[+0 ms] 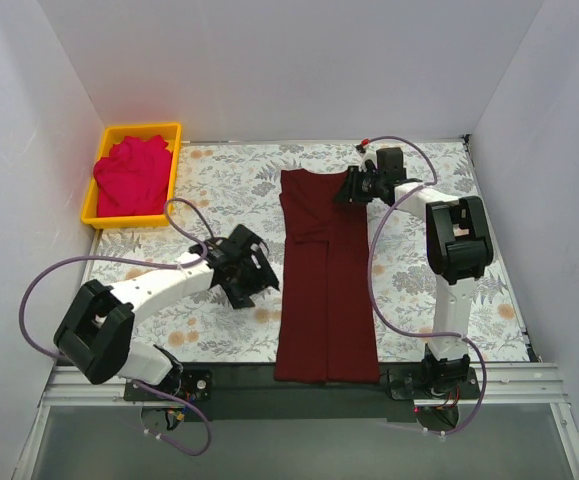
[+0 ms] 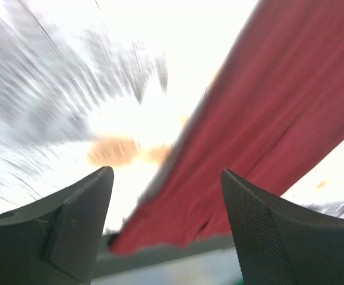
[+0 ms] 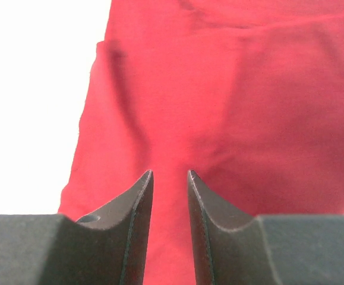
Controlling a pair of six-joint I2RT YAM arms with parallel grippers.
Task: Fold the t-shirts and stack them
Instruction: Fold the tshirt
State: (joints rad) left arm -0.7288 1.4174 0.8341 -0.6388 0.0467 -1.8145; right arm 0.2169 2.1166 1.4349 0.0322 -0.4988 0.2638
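At the upper left of the top view, the pinkish-red t-shirt (image 1: 131,178) lies bunched in the yellow bin (image 1: 139,127), well apart from both arms.

Right of it, at centre-left, the left claw (image 1: 259,275) hangs over the flowered tabletop (image 1: 219,180), just beside the left edge of the maroon t-shirt (image 1: 324,290). Its wrist view is blurred, but the jaws stand wide apart with nothing between them.

The maroon shirt lies flat as a narrow strip down the middle, its long axis running from near the top edge to the bottom edge of the tabletop. So the left claw faces the strip's long side about midway, cloth to its right.

At the strip's upper right corner sits the right claw (image 1: 352,188), the nearer one to that far end. Its jaws are drawn almost together, a thin slit between them, directly above the cloth. Whether any fabric is pinched I cannot tell.

No brand, label or writing can be read anywhere.
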